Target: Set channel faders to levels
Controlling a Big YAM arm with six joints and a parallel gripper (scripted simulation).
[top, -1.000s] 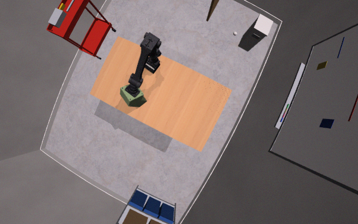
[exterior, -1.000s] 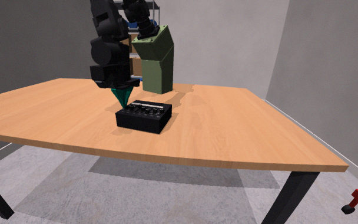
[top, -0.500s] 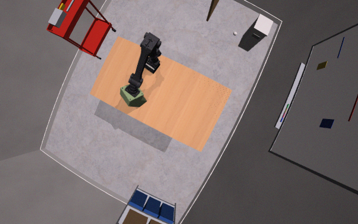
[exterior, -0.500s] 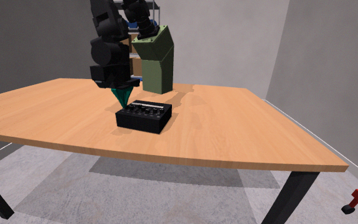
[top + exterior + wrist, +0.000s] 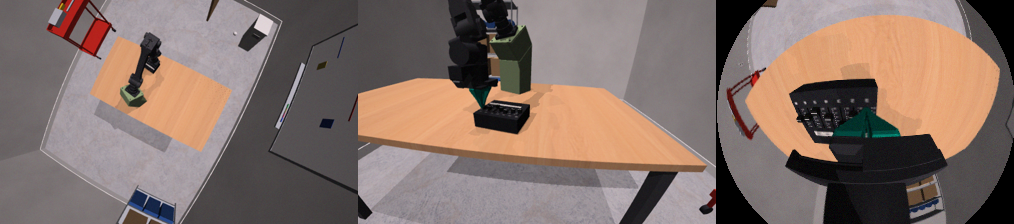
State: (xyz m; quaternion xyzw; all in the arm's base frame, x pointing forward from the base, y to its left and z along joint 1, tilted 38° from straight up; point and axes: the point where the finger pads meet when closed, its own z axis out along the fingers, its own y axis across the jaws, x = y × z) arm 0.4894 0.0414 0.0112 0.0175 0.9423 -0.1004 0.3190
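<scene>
The black lighting desk [image 5: 153,70] [image 5: 496,123] [image 5: 836,89] stands flat on the table. Its white tape [image 5: 505,105] [image 5: 823,133] is too small to read, and the fingers partly hide it in the wrist view. Black fader caps stand at differing positions, including one cap [image 5: 828,119] near the middle and another cap [image 5: 815,111] left of it. Their levels cannot be read. My gripper [image 5: 483,108] [image 5: 866,110] is shut, with nothing seen between its green fingers. The tips are down at the desk's top, at its right end in the wrist view, hiding the faders there. Contact cannot be told.
The wooden table [image 5: 182,97] [image 5: 579,127] [image 5: 941,80] bears the desk and the green arm pedestal [image 5: 129,95] [image 5: 515,73]. The desk is near one long table edge. A red cart [image 5: 95,36] stands off the table, and a shelf rack [image 5: 151,206] stands farther away.
</scene>
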